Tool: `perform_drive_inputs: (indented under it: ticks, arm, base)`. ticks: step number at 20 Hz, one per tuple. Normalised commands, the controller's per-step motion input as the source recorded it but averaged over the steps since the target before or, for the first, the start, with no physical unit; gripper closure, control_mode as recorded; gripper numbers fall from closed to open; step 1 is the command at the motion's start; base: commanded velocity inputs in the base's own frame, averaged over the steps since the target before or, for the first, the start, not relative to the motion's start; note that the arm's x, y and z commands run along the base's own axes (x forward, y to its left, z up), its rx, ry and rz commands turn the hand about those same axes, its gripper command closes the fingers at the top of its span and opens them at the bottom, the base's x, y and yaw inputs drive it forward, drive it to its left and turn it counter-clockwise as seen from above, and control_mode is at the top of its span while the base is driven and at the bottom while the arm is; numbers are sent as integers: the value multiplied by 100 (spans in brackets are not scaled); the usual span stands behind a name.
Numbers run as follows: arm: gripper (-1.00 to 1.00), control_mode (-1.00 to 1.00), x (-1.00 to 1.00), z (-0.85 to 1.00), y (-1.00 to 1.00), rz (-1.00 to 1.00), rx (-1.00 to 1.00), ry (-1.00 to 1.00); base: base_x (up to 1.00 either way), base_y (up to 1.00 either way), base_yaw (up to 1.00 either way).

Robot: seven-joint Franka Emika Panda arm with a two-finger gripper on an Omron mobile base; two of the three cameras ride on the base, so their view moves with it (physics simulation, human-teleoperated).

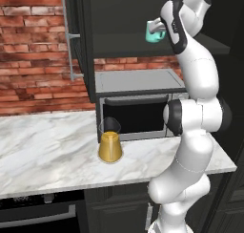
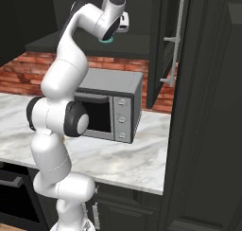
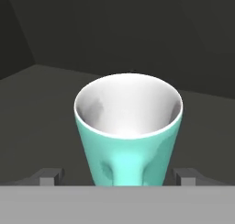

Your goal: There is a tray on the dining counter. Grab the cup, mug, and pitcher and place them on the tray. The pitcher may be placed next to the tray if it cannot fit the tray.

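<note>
The light teal mug stands upright on a dark shelf inside the upper cabinet, white inside. My gripper is open around its lower part, one fingertip on each side with a gap to the mug's wall. From the left base view the mug sits at the hand, high above the microwave. The right base view gives a teal sliver of the mug under the wrist. The amber-gold pitcher stands on the marble counter in front of the microwave. The cup, tray and dining counter are out of view.
A grey microwave sits on the marble counter right below the shelf. The cabinet's dark door hangs open to the left of the arm. A tall dark cabinet stands on the right.
</note>
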Motion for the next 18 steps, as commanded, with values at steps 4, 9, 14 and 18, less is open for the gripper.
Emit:
perform_drive_inputs:
  ticks: [4,9,14,18]
  arm:
    - [100,-100,2,-2,0,1,0,0]
    - [100,-100,0,0,0,0,0,0]
    - [100,-100,0,-2,0,0,0,0]
    - [100,-100,-6,0,0,0,0,0]
  base:
    - [0,0,0]
    - [0,0,0]
    - [0,0,0]
    - [0,0,0]
